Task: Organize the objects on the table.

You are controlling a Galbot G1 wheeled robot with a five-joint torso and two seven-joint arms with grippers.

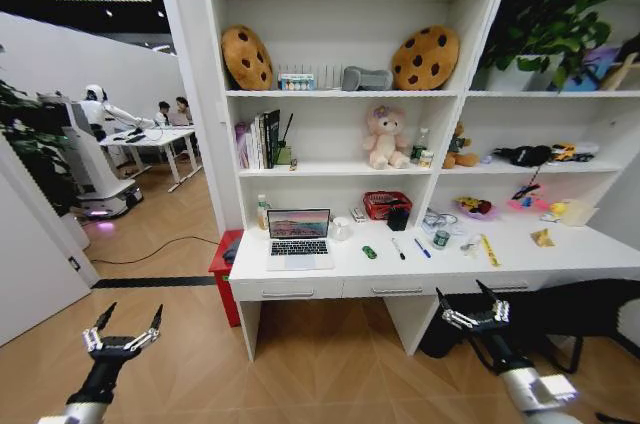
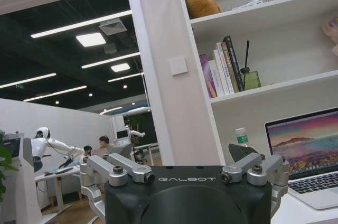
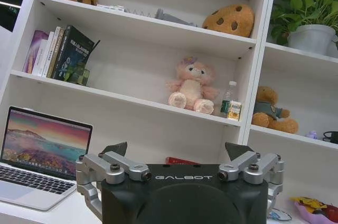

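Before the long white counter [image 1: 560, 262]: left gripper [image 1: 122, 330] and right gripper [image 1: 475, 306], both spread, empty; holding still, the open silver laptop [image 1: 298, 237] ahead.

Wooden floor [image 1: 330, 364], white shelving [image 1: 330, 159]

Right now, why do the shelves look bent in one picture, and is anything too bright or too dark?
Head view: the wide lens bows the shelf unit and desk toward the edges; the laptop stays readable. Left wrist view: ceiling lights glare against a dark ceiling. Right wrist view: even light, soft shadows behind the pink plush.
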